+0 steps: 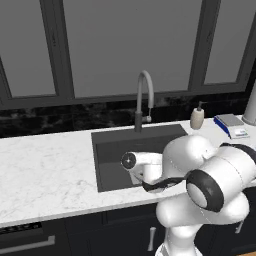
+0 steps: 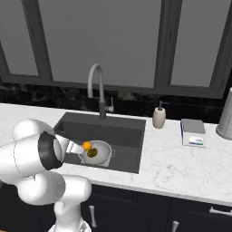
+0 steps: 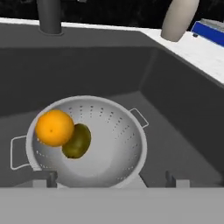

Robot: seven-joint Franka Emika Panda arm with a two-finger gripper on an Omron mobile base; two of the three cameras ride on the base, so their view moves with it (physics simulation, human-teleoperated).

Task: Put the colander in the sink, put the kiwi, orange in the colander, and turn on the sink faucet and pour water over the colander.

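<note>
Grey-paned windows [image 2: 104, 41] above a black marble backsplash [image 1: 60, 120], white marble counter [image 1: 45, 170] (dark cabinets [image 2: 136, 204] below)

Colander [image 3: 111, 144]: silvery-white metal, perforated, satin sheen. Sink [image 3: 175, 100]: dark grey, matt, smooth. Faucet [image 2: 97, 88]: grey brushed-looking metal w/ dark base. Orange [image 3: 54, 127]: bright, finely dimpled skin. Kiwi [image 3: 77, 141]: dull olive-brown, matt. Counter [image 1: 45, 170]: white marble-look, grey veins, smooth.

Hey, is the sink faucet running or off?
Off, as far as visible: no water falls from the sink faucet spout, and the colander with the orange and kiwi looks dry.
</note>
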